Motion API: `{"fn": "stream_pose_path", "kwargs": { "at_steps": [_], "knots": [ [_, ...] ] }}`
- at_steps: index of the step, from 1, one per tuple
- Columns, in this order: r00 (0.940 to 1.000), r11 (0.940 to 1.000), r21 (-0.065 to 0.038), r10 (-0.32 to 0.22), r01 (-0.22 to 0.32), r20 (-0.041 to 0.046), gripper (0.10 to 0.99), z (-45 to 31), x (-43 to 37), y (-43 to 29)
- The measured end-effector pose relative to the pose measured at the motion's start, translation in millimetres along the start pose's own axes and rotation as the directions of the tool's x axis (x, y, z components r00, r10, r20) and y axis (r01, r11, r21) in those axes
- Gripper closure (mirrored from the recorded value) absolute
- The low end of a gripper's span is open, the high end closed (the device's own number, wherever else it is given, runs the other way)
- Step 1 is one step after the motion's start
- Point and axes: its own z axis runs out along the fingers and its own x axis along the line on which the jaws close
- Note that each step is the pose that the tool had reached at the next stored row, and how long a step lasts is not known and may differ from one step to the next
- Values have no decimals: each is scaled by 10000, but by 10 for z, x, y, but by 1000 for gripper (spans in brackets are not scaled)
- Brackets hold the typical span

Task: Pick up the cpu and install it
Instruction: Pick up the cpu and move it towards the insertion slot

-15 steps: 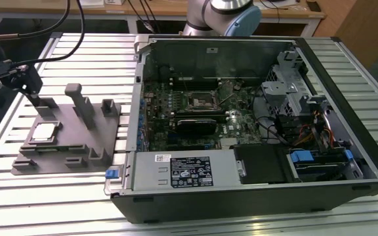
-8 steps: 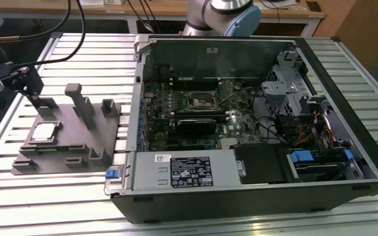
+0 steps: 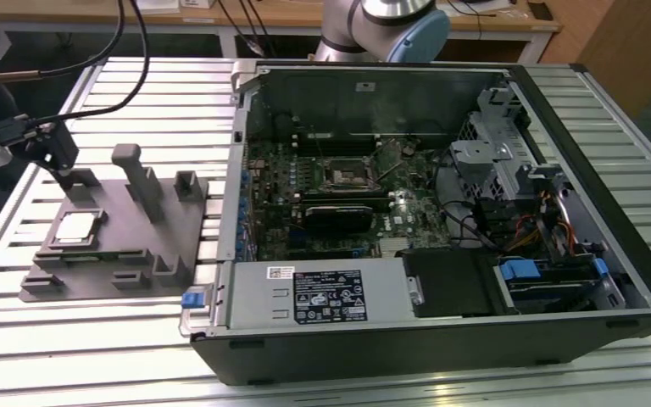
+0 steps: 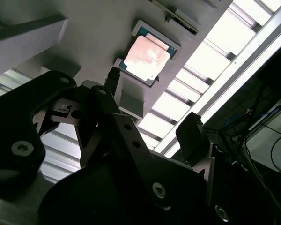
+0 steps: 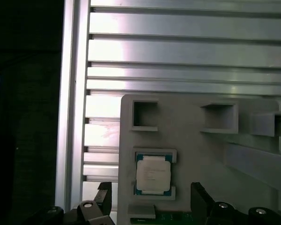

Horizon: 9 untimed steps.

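Hangs wide open, grasping nothing and touching nothing: gripper (image 3: 68, 170) over the grey tray (image 3: 179, 254), near the slatted table's (image 3: 99, 356) edge at the exterior view's left. Shows, in the first wrist view, two black fingers (image 5: 104, 197) parted, with the cpu (image 5: 152, 174) seen between them and clear of both. Counts one cpu, one tray, one open computer case (image 3: 416, 356) and one dark square socket (image 3: 346, 174) on the board inside. Lies flat in a shallow recess of the tray, well apart from the case: the cpu (image 3: 77, 227), small, thin and square, silvery-white on top with a darker rim.
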Motion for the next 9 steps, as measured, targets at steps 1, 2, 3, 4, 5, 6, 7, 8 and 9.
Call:
{"fn": "stream_pose_path", "kwargs": {
  "at_steps": [1, 2, 3, 4, 5, 6, 7, 8, 9],
  "knots": [
    [10000, 10000, -10, 0, 0, 0, 322, 17, 0, -3],
    [10000, 10000, -17, 1, -1, 1, 322, 35, 1, -6],
    [10000, 10000, -19, 1, -1, 1, 322, 53, 1, -9],
    [10000, 10000, -20, -2, 2, 1, 322, 71, 0, -15],
    [10000, 10000, -20, -28, 28, 0, 322, 114, 1, -31],
    [9996, 9996, -21, -265, 265, -13, 322, 185, 2, -50],
    [9996, 9996, -20, -290, 290, -16, 322, 201, -4, -52],
    [9996, 9996, -20, -291, 291, -16, 322, 219, -10, -53],
    [9996, 9996, -21, -291, 291, -15, 322, 238, -15, -54]
  ]
}}
